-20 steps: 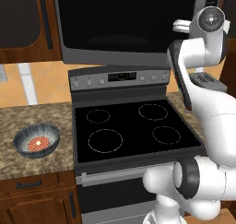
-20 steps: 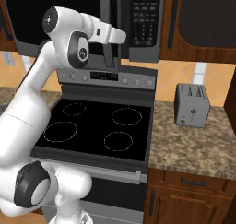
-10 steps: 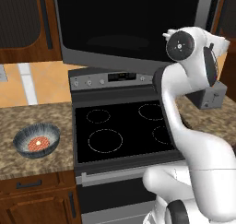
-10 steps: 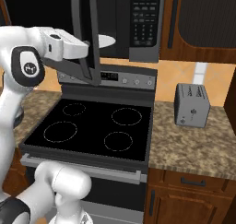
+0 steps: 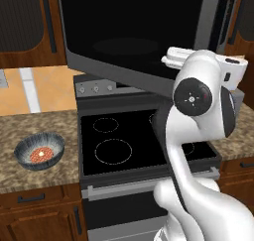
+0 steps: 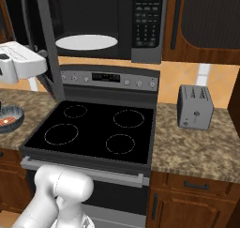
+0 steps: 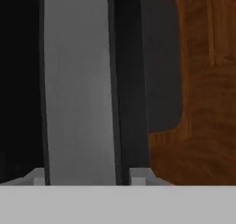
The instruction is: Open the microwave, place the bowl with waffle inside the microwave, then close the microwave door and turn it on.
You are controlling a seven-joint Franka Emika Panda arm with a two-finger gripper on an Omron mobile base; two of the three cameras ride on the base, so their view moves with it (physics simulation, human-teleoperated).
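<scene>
The microwave door (image 5: 134,34) is now standing well swung out over the stove (image 6: 98,128), whereas half a second ago it was hanging only partly ajar and a second ago it was just slightly ajar. In the right base view the cavity is showing, with the white turntable (image 6: 86,41) plainly exposed and the button panel (image 6: 147,16) beside it. The arm is sweeping leftward with the door. The hand view is looking along the gripper (image 7: 82,174) at the grey bar handle (image 7: 78,85), which is sitting between the two fingertips (image 7: 39,176); the jaws are standing partly spread around the bar, and whether the pads are actually pressing it cannot be told. The bowl (image 5: 39,150) is resting on the table (image 5: 34,131) to the left of the stove, well apart from the arm, with the waffle (image 5: 41,155) lying inside it. The toaster (image 6: 194,107) is sitting on the table to the right. Judgement: the opening step is nearing completion; the door is probably swung wide enough for the bowl to pass, so releasing the handle and reaching for the bowl is likely coming next
</scene>
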